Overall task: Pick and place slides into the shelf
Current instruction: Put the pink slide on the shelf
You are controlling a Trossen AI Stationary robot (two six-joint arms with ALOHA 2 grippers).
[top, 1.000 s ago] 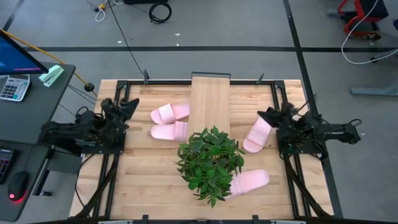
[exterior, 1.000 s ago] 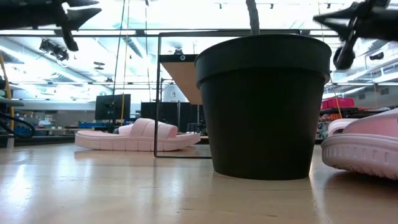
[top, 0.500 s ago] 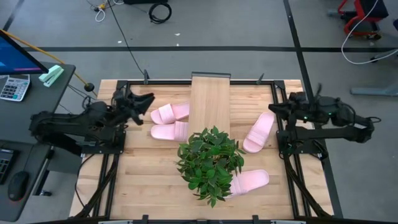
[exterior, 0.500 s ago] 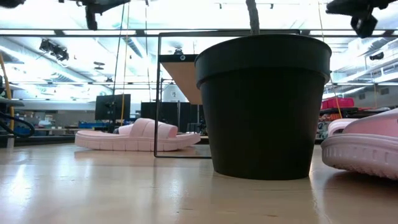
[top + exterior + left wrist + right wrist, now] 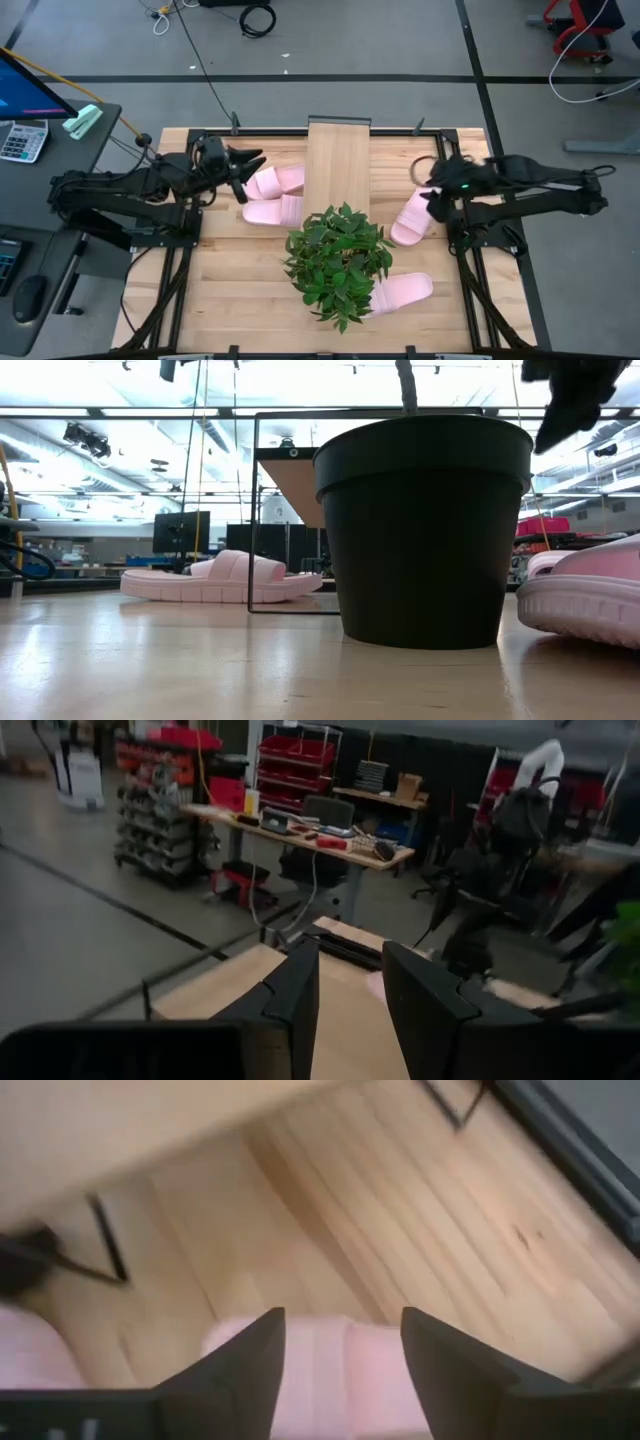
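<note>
From above, the left claw (image 5: 243, 172) hangs parted beside two slides (image 5: 272, 196) left of the shelf (image 5: 337, 165). The right claw (image 5: 340, 1342), spread wide, hovers over a third slide (image 5: 416, 216); its wrist view shows pink between the fingers, seemingly untouched. A fourth slide (image 5: 403, 292) lies by the potted plant (image 5: 338, 260) near the surface's front edge.

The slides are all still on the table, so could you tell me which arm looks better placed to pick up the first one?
Probably the right: its open right gripper hangs directly over the slide right of the shelf. The left gripper is only beside its pair.
</note>
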